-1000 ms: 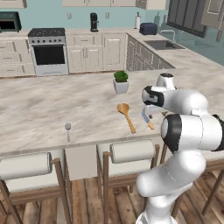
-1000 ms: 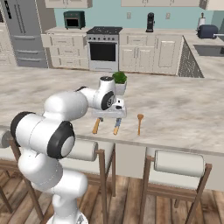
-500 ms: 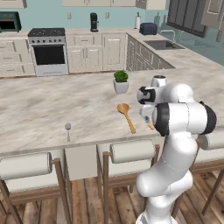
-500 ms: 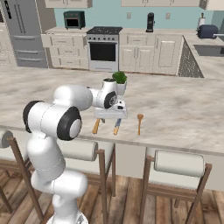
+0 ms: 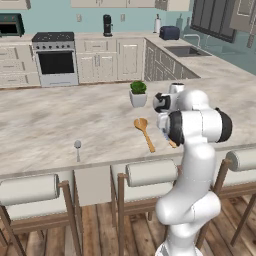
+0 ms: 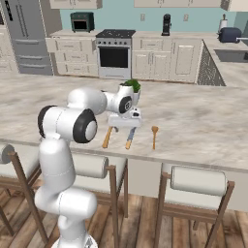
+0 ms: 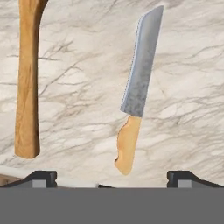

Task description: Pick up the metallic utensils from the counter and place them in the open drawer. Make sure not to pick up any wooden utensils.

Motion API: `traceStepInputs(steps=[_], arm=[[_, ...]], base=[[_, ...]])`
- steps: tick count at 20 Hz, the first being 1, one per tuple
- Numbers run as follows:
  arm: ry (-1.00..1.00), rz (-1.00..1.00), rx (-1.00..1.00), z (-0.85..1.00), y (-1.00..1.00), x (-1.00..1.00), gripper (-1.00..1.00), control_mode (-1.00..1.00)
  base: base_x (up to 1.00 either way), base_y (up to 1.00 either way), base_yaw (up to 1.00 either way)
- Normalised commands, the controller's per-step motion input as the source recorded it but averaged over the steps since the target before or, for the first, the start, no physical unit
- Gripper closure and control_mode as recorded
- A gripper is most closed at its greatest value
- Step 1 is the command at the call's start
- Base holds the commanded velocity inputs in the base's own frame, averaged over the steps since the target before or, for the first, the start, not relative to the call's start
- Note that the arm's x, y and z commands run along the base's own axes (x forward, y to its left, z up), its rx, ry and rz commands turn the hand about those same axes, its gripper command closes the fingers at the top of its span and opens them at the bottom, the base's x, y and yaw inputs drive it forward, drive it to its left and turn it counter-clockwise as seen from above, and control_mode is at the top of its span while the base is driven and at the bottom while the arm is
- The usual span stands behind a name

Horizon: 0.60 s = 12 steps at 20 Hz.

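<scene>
On the counter (image 7: 188, 87) lies the knife (image 7: 136, 83), its bluish steel blade pointing away and its short tan handle toward my fingertips. My gripper (image 7: 114, 179) hangs open just above the handle end, one fingertip on each side and nothing between them. In the right base view the gripper (image 6: 124, 127) hovers over the knife (image 6: 130, 138). Beside the knife is the long wooden spoon (image 5: 145, 132), whose handle (image 7: 27, 83) runs along the left of the hand view. The small grey metal spoon (image 5: 77, 148) rests far to the left near the front edge. The open drawer is out of view.
A potted plant (image 5: 138, 93) stands just behind the utensils. A small tan utensil (image 6: 154, 135) lies right of the knife. Stools with padded backs (image 5: 150, 172) line the counter's front edge. Stove, cabinets and sink run along the far wall.
My arm's big elbow joint has swung up and in, standing more upright. The hand has stayed over the knife with its jaws wide. No utensil has moved.
</scene>
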Motion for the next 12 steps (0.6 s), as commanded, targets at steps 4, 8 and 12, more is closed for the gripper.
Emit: traceStepInputs(steps=[4,8,12], arm=[[0.07,0.01,0.00,-0.21,0.00,0.00,-1.00,-1.00],[0.11,0.01,0.00,-0.35,0.00,0.00,-1.00,-1.00],[0.10,0.00,0.00,-0.36,-0.09,0.00,-1.00,-1.00]], base=[[0.00,0.00,0.00],[0.00,0.00,0.00],[0.00,0.00,0.00]])
